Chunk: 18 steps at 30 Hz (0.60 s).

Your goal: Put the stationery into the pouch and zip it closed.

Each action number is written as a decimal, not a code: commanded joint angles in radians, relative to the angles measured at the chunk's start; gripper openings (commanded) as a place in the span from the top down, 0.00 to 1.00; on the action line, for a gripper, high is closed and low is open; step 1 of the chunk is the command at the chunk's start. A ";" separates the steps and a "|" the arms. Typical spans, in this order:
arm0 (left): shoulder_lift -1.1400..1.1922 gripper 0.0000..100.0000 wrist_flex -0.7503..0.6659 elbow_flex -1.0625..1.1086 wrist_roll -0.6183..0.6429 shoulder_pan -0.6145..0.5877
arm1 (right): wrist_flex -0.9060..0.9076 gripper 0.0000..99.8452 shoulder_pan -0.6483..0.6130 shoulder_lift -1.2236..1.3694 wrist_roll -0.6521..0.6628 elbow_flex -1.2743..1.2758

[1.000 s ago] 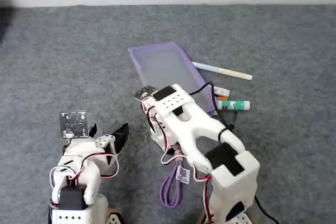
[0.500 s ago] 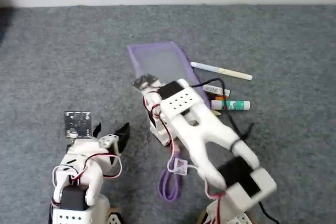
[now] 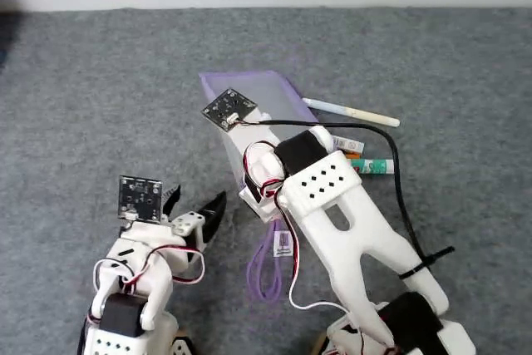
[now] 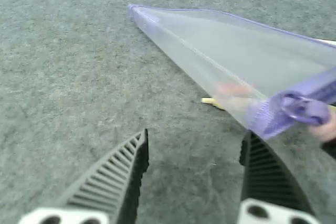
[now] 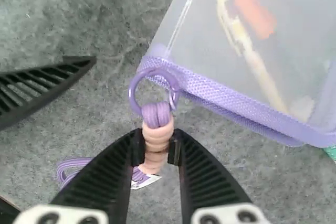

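The translucent plastic zip pouch with purple fabric edging (image 3: 264,108) lies on the grey carpeted table (image 3: 100,81), between the middle of the table and its far edge. Its near corner points towards the arms and looks slightly raised. The right gripper (image 5: 156,136) is clamped narrowly on a peach-coloured bead pull (image 5: 155,148). The bead pull hangs on a short purple loop from the purple metal ring (image 5: 153,90) at the pouch's zip corner.

A long purple cord with a white tag (image 3: 266,272) trails on the carpet below that arm. The left gripper (image 4: 195,137) hovers well above the carpet near the pouch's corner. Its ribbed black jaws are spread wide with nothing between them.

A slim white pen (image 3: 353,112) lies just beside the pouch's far right edge. A green-and-white glue stick (image 3: 376,166) lies closer in, next to a small orange-marked item (image 3: 350,145).

A cream stick and an orange shape show through the pouch wall in the right wrist view. Whether they are inside the pouch or under it cannot be told
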 commanded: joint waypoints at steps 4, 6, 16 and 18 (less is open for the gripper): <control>-0.008 0.73 -0.057 -0.016 0.055 0.144 | 0.005 0.99 -0.010 -0.051 0.012 -0.017; -0.005 0.73 -0.084 -0.012 0.066 0.149 | 0.005 0.99 -0.010 -0.051 0.012 -0.017; -0.003 0.73 -0.167 0.054 0.066 0.146 | 0.022 0.99 -0.013 -0.051 0.012 -0.028; -0.003 0.73 -0.167 0.054 0.066 0.144 | 0.048 0.99 -0.031 -0.051 0.012 -0.057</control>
